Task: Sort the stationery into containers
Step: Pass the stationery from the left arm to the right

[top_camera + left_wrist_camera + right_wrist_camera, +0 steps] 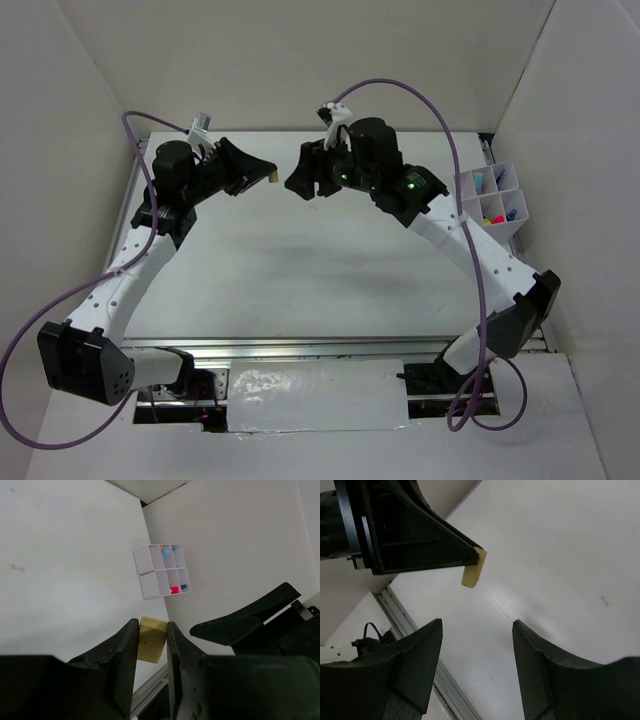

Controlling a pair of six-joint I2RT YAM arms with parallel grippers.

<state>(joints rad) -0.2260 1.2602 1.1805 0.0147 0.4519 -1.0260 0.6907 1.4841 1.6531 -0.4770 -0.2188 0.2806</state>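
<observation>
My left gripper is shut on the tan eraser block, held above the table at the back; the eraser also shows in the top view and the right wrist view. My right gripper is open and empty, facing the left gripper from a short gap; in the top view it is at the back centre. The white organiser tray stands at the right edge, with pink, yellow and blue items inside; it shows in the left wrist view too.
White walls enclose the table on the left, back and right. A metal rail runs along the near edge by the arm bases. Purple cables loop over both arms.
</observation>
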